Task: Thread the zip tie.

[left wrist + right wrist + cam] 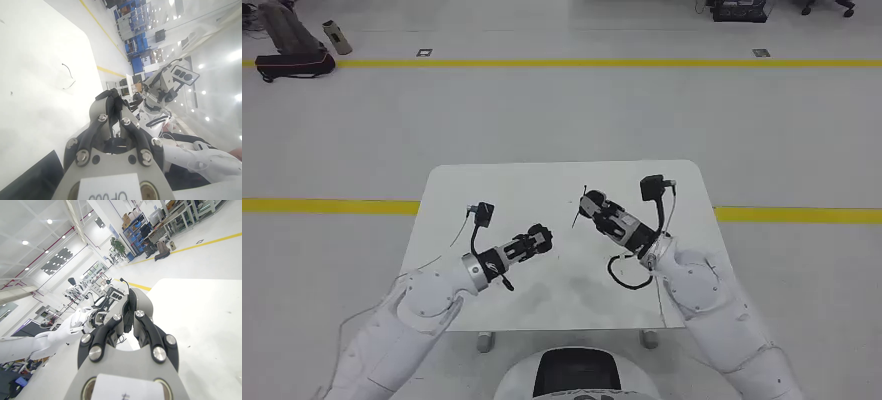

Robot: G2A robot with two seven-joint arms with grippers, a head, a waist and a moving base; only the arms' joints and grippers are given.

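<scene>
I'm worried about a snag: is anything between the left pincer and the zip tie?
Nothing visible. The zip tie sticks out of the shut right pincer; the left pincer faces it across open air above the table.

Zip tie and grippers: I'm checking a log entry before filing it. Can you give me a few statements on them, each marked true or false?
1. The right gripper is shut on the zip tie, with one end poking past its fingertips. True.
2. The left gripper is wide open. False: its fingers are closed together.
3. The two grippers touch. False: the top view shows the table between them.
4. The table is white with rounded corners. True.
</scene>
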